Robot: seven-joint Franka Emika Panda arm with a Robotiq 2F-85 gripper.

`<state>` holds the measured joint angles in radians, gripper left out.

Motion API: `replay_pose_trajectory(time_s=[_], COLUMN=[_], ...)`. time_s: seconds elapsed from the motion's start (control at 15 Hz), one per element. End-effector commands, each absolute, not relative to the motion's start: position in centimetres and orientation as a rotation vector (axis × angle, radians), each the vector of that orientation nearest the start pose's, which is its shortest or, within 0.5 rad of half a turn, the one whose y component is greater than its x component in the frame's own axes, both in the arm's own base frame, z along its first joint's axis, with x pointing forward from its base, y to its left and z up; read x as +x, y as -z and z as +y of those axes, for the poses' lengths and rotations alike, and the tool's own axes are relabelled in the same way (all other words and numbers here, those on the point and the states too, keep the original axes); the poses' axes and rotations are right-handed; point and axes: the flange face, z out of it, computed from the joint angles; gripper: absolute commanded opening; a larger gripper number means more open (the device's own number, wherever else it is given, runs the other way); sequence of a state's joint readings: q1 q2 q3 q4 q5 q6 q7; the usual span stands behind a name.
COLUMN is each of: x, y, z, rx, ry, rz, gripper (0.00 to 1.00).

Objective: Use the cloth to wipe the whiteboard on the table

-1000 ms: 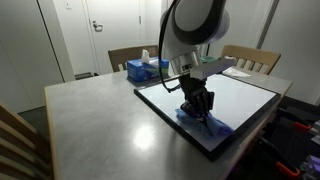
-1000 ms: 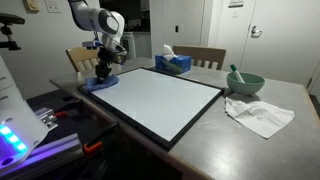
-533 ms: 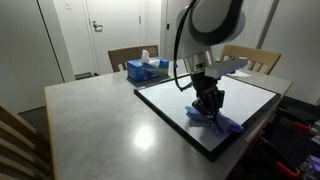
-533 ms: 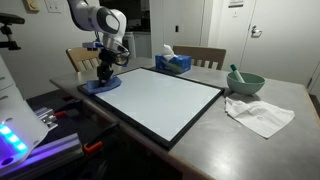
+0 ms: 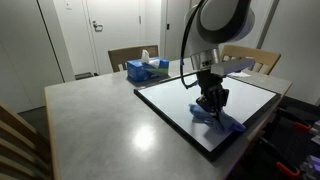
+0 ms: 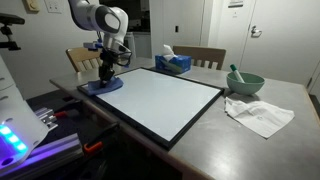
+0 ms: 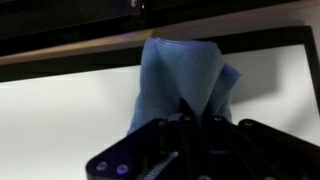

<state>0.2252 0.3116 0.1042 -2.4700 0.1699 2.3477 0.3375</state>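
Observation:
The blue cloth [image 5: 222, 120] lies pressed on the whiteboard [image 5: 240, 95] close to its near edge, with my gripper [image 5: 210, 106] shut on it from above. In an exterior view the cloth [image 6: 100, 86] sits at the board's [image 6: 165, 97] left corner under the gripper [image 6: 104, 76]. In the wrist view the cloth [image 7: 180, 75] bunches up ahead of the shut gripper [image 7: 190, 125], over the white board [image 7: 60, 115] beside its black frame. The board rests on the grey table [image 5: 90, 115].
A blue tissue box [image 5: 147, 69] stands behind the board. A green bowl [image 6: 243, 82] and crumpled white paper [image 6: 259, 114] lie on the table beside the board. Wooden chairs [image 5: 250, 57] stand round the table.
The gripper has dragged the cloth along the board's near edge, rightward in an exterior view, over the last second.

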Motion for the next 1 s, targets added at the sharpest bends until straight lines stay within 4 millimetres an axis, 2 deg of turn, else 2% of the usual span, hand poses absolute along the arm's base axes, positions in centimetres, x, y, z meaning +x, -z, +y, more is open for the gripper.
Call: replay_pose_trajectory(time_s=[0.0,0.6,0.93], x=[39.8,39.7,39.4], y=[-13.8,-13.2,-12.1], z=[13.7,9.0,4.8], rx=[-3.111,-3.152,-3.087], ry=[-0.727,-0.779,-0.822], rz=[0.196,0.190,0.292], gripper=[0.02,0.02,0.02])
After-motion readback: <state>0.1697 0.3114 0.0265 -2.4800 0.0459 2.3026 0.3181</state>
